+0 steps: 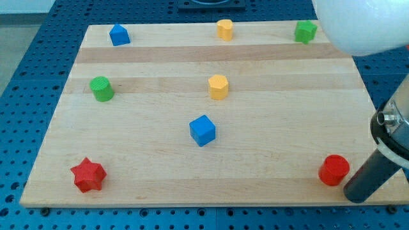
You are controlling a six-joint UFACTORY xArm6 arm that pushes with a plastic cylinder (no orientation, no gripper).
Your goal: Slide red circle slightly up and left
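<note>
The red circle [333, 170] stands near the board's bottom right corner. My tip [356, 193] is at the end of the dark rod, just to the lower right of the red circle, close to it; I cannot tell whether they touch. A blue cube [202, 130] sits near the board's middle. A red star [87, 175] lies at the bottom left.
A yellow block [218, 86] stands above the blue cube. A green circle [101, 88] is at the left. Along the top edge are a blue block [119, 34], a yellow block [224, 29] and a green block [305, 30]. The wooden board [287, 115] rests on a blue perforated table.
</note>
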